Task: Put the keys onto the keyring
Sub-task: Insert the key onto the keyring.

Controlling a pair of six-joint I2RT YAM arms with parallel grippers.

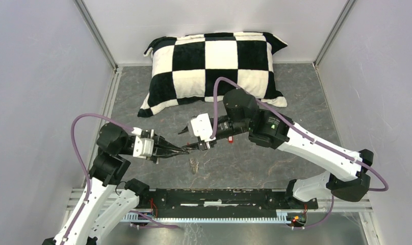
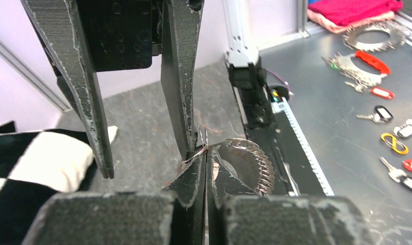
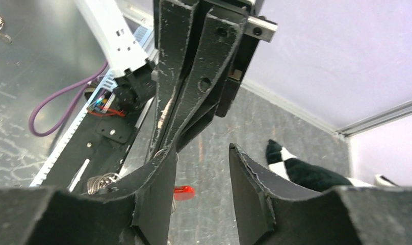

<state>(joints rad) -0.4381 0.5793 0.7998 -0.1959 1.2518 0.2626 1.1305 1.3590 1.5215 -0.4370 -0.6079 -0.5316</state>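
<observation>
While left gripper (image 2: 205, 159) pinches the keyring (image 2: 250, 164) (silvery coil), right gripper (image 3: 199, 151) stands agape.

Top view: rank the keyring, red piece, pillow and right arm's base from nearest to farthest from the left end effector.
1. keyring: pinched in the left end effector, coil just on its near side.
2. red piece, to its right, and pillow, behind it: too close to call.
3. right arm's base: far right, at the near edge.
</observation>
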